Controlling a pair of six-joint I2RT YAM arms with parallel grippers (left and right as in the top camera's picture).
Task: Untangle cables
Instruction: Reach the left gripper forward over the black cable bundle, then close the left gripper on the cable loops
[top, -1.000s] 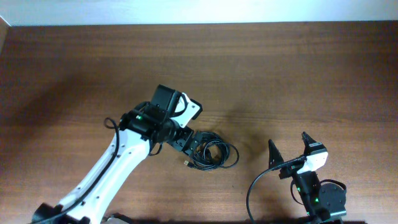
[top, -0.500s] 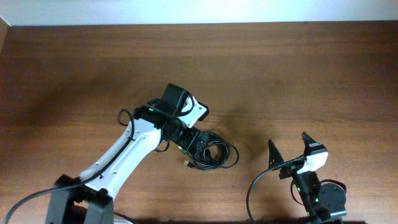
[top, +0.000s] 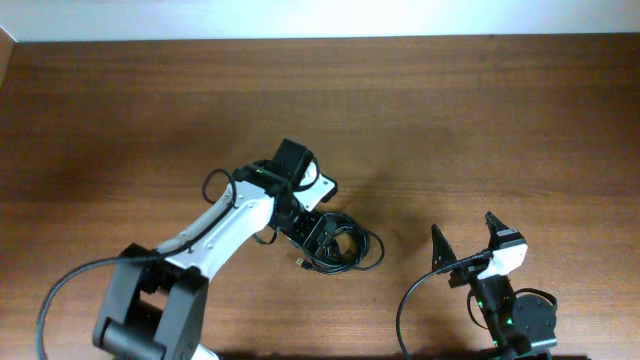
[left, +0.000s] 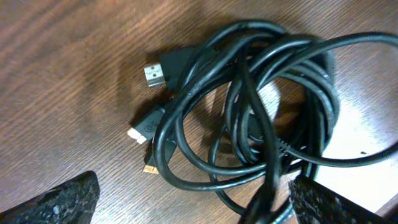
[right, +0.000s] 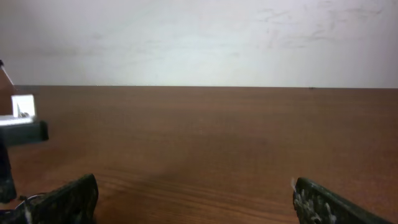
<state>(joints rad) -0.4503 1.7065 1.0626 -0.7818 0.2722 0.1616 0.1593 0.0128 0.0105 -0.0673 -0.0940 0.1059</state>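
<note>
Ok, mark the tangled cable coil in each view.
Overhead: the cable coil lies lower centre, at the tip of the left end effector.
Left wrist: the cable coil fills the centre and right.
Right wrist: not in it.
Shared landmark: the brown wooden table, seen in all three.

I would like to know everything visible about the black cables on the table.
The cables are thin, black, rubbery-looking cords, wound into one loose tangled coil lying flat on the wooden table. Three plug ends stick out at one side: silver, white and gold-tipped. The open left claw hangs over the coil; contact cannot be told.
</note>
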